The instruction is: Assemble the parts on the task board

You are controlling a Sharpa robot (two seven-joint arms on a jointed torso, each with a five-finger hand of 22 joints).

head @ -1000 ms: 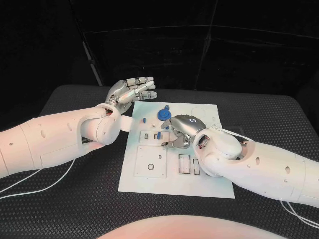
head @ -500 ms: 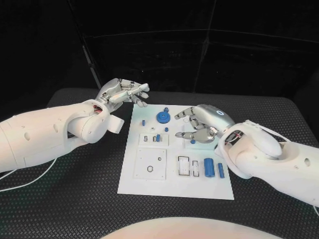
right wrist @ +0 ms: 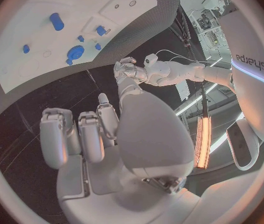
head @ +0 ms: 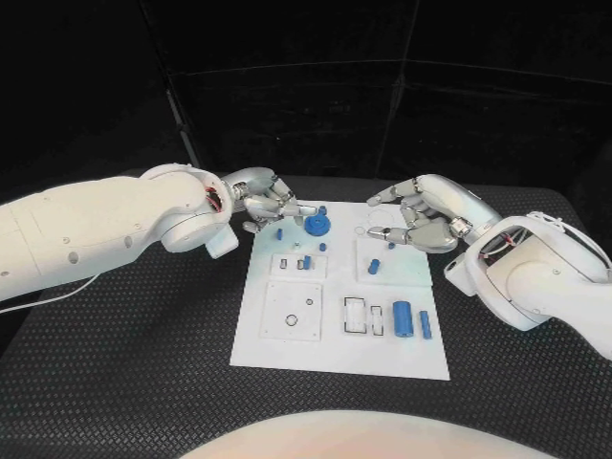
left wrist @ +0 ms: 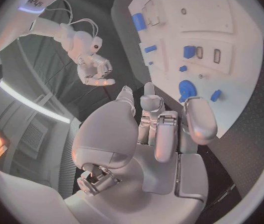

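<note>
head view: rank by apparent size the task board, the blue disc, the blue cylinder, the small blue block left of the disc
1. task board
2. blue cylinder, long and lying near the board's right edge
3. blue disc, close to the cylinder in extent, so this order is unsure
4. small blue block

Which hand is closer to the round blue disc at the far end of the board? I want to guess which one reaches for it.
Left. The left hand hovers right beside the disc; the right hand is farther off, across the board.

Task board far corners behind hands.
</note>
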